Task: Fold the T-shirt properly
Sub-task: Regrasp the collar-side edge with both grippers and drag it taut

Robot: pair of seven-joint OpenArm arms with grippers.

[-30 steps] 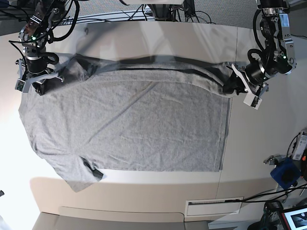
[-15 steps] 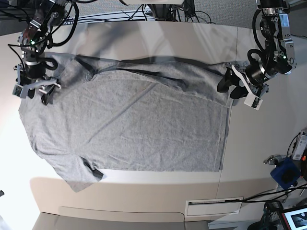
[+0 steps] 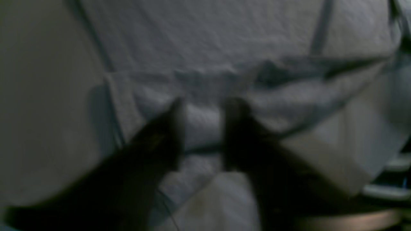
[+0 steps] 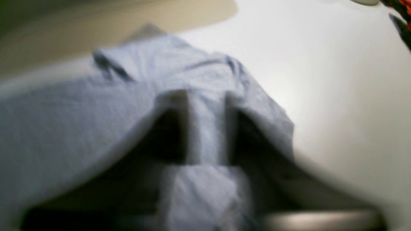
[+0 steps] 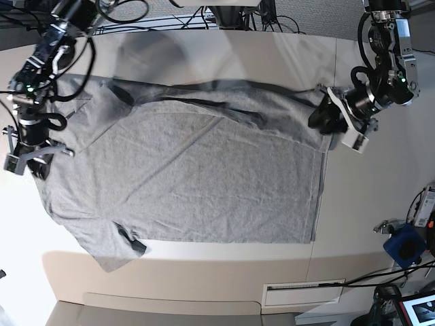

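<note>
T-shirt (image 5: 204, 183) is spread wide on the table (image 5: 367, 217), in front of both arms. Judging progress: early. At most the arm-side edge is partly turned over, as a loose flap (image 5: 279, 119); no finished panel, no compact shape. Left to do, my read: settle that flap, tuck the sleeve (image 5: 109, 248) in, then fold down to a neat rectangle.

Looks: heather grey, no lettering showing. Main panel mostly flat, with a long diagonal crease. Flap is rumpled, dark gap under its lip. Sleeve sticks out at the base view's lower left, cuff slightly gaping.

Left gripper (image 5: 325, 123) is at the flap's end; partly open and closing, grip can't be told, wrist view too blurred. Right gripper (image 5: 42, 166) is partly open and closing, over the shirt's opposite side; can't tell if cloth is pinched.

Off to the side: blue box (image 5: 404, 245), apart from the shirt.
</note>
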